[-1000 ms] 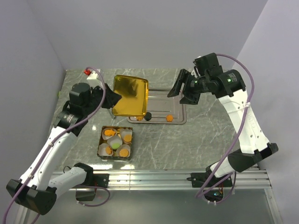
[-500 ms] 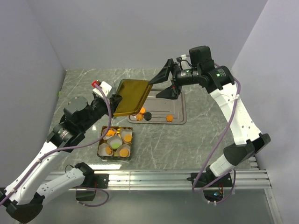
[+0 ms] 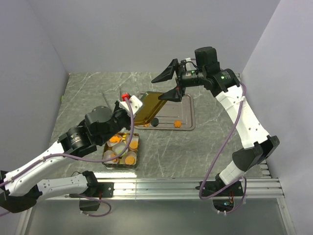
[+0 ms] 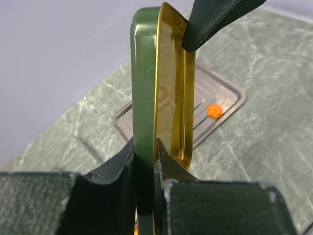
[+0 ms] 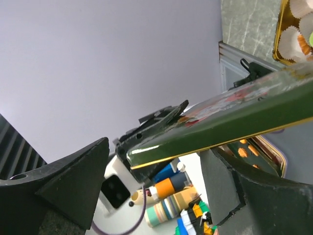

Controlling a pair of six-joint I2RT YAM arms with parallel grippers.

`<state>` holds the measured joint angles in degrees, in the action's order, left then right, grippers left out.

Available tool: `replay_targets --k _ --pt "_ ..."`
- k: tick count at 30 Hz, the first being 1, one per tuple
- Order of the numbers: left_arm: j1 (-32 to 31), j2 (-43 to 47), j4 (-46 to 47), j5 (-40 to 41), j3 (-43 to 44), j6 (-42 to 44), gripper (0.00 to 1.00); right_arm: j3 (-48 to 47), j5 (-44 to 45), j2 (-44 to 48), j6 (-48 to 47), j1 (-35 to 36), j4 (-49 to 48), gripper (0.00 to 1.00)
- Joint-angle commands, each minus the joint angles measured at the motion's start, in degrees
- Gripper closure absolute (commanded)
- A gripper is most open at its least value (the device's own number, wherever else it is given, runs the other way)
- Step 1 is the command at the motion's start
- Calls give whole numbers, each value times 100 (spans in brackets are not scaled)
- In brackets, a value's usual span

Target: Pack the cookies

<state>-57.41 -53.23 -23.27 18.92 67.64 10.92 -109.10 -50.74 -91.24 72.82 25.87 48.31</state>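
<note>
At seven o'clock from the tray point(image 3: 189, 105), most cookies point(image 3: 129, 159) sit in the tin point(image 3: 120, 165); others lie on the tray itself. Your left gripper point(image 4: 145, 164), stretched toward one o'clock, pinches the tilted lid point(image 3: 149, 104); your right gripper point(image 3: 169, 84) has its jaws spread around the lid's far rim.

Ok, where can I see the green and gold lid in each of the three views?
Top external: lid tilted, centre, over the tray's left end.
Left wrist: edge-on, upright, centre.
Right wrist: green band rising to the right.
Shared landmark: the left gripper clamped on its edge.
</note>
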Motion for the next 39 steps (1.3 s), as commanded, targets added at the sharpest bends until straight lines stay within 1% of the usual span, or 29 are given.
replay_targets --k 1,2,4,5,9,12,13,15,16,18,19,21,22,23,24,25,26,30,31,32,33,35,36,37,39 --pt "-455 -108 147 858 382 262 100 -191 -191 -60 40 76 -209 19" --pt "-638 -134 156 1172 434 331 100 -138 -199 -60 -13 94 -182 19" --pt "-806 -231 208 1490 557 472 100 -51 -208 -8 -66 164 -129 19" --pt "-955 -258 226 1823 601 655 100 107 -243 18 -83 216 -147 19" --pt "-1220 -389 296 2431 672 1201 100 450 -314 133 -136 357 -252 22" --pt "-1334 -442 314 2582 768 1439 100 547 -314 150 -198 428 -261 36" --pt "-1343 -434 331 2591 795 1439 100 565 -305 151 -198 445 -279 47" --pt "-1343 -425 271 2547 882 1378 100 600 -296 168 -163 446 -375 58" --pt "-1343 -425 218 2538 918 1343 100 618 -296 159 -145 445 -419 68" --pt "-1343 -469 -88 2520 1049 1176 100 609 -287 151 -92 454 -533 78" --pt "-1343 -486 -212 2494 1085 1124 100 609 -279 151 -75 446 -568 86" --pt "-1343 -504 -467 2494 1129 1000 100 609 -252 150 -40 454 -656 94" --pt "-1343 -486 -547 2477 1138 930 99 627 -217 133 -22 437 -674 100" --pt "-1343 -469 -591 2476 1112 912 98 644 -200 133 -13 437 -744 100" --pt "-1343 -451 -652 2468 1103 851 95 653 -182 124 -4 437 -771 100" --pt "-1343 -408 -783 2433 1103 746 90 679 -147 115 13 437 -806 100" --pt "-1343 -390 -889 2406 1129 693 77 706 -129 107 22 411 -884 100" --pt "-1343 -276 -1469 2205 1287 289 50 715 11 63 110 218 -1095 100" --pt "-1343 -214 -1609 2143 1322 114 45 662 46 45 119 156 -1148 100" --pt "-1343 -170 -1854 1890 1357 51 34 618 116 19 110 68 -1210 100" --pt "-1343 -118 -1961 1757 1366 -19 28 566 161 -51 101 -115 -1202 100" --pt "-1343 40 -2076 1467 1314 -273 23 442 240 -122 75 -371 -1341 100" --pt "-1343 102 -2068 1274 1270 -370 22 416 345 -157 84 -633 -1394 100" --pt "-1335 207 -2050 1229 1217 -632 19 311 398 -166 40 -757 -1395 100" --pt "-1326 304 -1945 1403 1033 -984 9 153 599 -192 -83 -995 -1203 100"
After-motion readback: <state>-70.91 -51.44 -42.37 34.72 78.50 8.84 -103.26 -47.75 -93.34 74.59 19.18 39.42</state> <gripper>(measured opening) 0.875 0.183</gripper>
